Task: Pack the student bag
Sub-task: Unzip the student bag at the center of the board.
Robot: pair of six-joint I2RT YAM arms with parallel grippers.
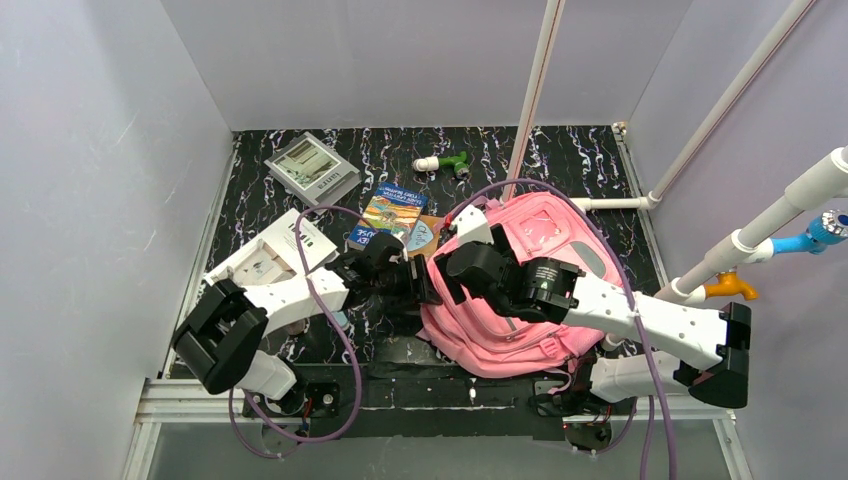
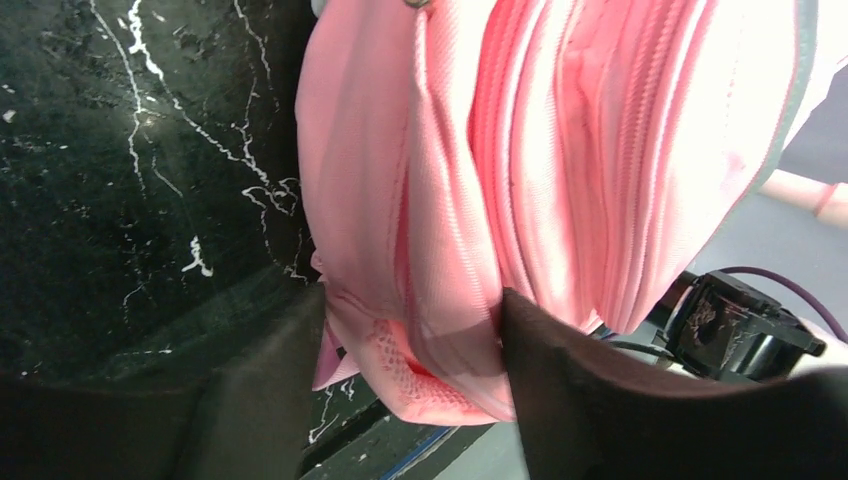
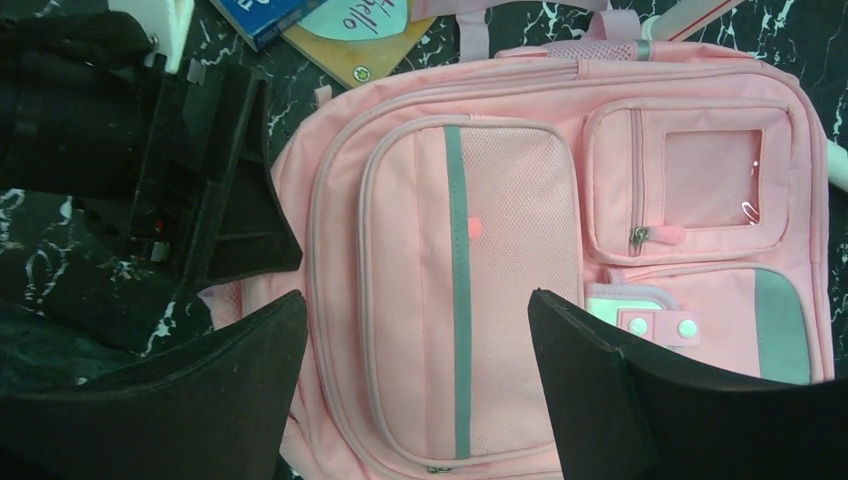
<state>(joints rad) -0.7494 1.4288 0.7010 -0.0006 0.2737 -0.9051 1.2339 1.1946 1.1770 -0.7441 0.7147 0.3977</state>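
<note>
The student bag [image 1: 548, 225] is a pink backpack lying flat, front up, right of the table's middle. My left gripper [image 1: 424, 281] is at its left side. In the left wrist view a fold of the student bag's [image 2: 560, 150] side seam and mesh corner fills the gap of the left gripper [image 2: 412, 296], and both black fingers touch the fabric. My right gripper [image 1: 450, 268] hovers over the bag's left part. In the right wrist view the right gripper [image 3: 418, 300] stands open above the striped front pocket of the student bag [image 3: 500, 200], with nothing between its fingers.
Books [image 1: 395, 208] and a tan notebook [image 3: 352, 55] lie just behind the bag's left corner. A grey box [image 1: 312, 168] and a green-and-white item [image 1: 445, 162] sit at the back. A white box [image 1: 270, 255] lies left. White pipes [image 1: 700, 140] run along the right.
</note>
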